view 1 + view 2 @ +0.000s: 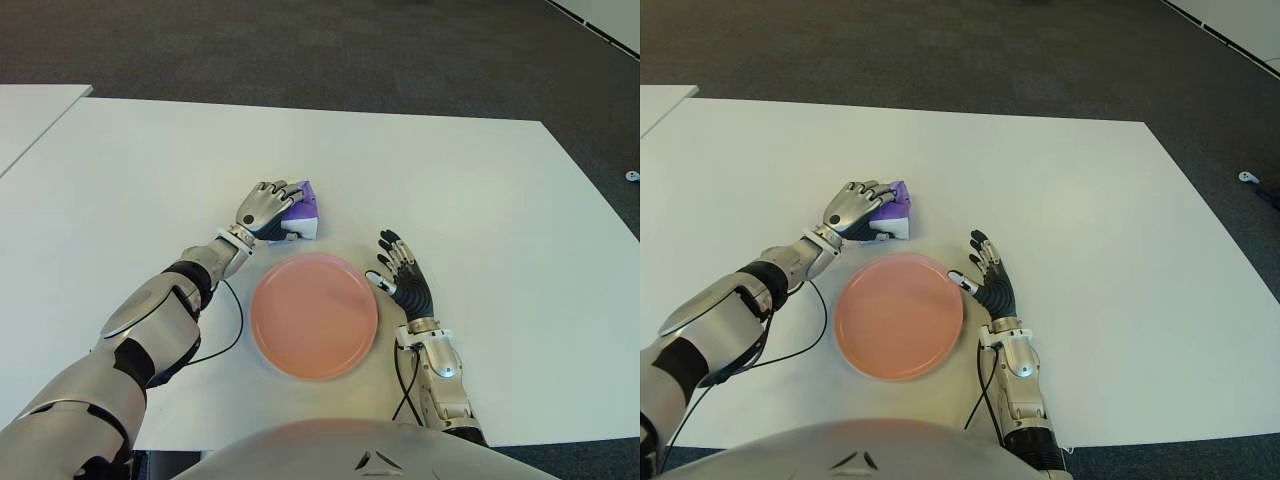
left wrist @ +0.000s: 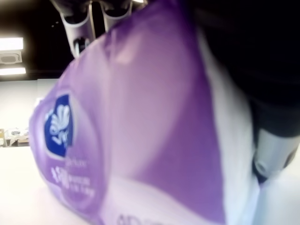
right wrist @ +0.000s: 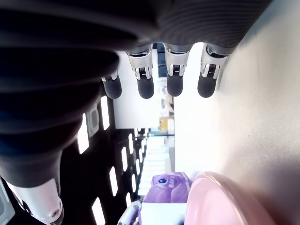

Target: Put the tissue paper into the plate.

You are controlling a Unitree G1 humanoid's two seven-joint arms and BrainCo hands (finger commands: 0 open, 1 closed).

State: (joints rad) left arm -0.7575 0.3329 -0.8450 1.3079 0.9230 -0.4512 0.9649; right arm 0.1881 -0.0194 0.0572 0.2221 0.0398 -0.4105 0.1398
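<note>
- One tissue pack (image 1: 301, 210) is gripped by the left hand (image 1: 264, 208) on the table (image 1: 480, 200).
- Plate (image 1: 314, 314) holds nothing; transfer is outstanding.
- Right hand (image 1: 405, 279), fingers spread, is beside the plate.

surface: white table (image 1: 480, 190), dark carpet around it | near edge, middle: pink plate (image 1: 314, 314) flat on the top | just beyond the plate: purple and white tissue pack (image 1: 303, 213) on the top, close to the rim | by the plate's left: thin black cable (image 1: 225, 335) looping over the top
</note>
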